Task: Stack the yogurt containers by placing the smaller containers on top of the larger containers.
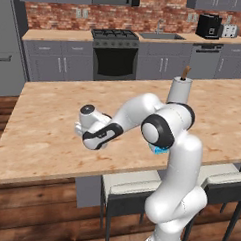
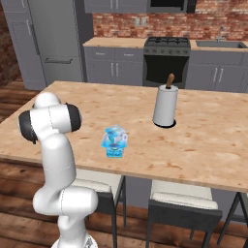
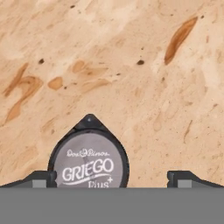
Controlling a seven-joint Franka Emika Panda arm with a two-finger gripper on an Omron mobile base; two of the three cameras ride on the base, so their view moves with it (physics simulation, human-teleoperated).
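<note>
A pale wooden island counter (image 2: 203, 145) stands before grey cabinets (image 2: 114, 68) and a brick wall. The blue tub (image 2: 114, 141) sits near its front edge. The gripper (image 3: 111, 178), jaws wide and empty, hangs over the dark yogurt cup (image 3: 89, 159) on the counter.

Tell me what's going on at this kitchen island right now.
A white robot arm is reaching low over the wooden island counter, its gripper open and hanging just above a small dark yogurt cup with a pale "Griego" lid; nothing is gripped yet. Farther along the counter, the light-blue tub already carries a small translucent blue cup on top. A paper towel roll stands upright beyond them. The dark cup looks like the one not yet stacked.
</note>
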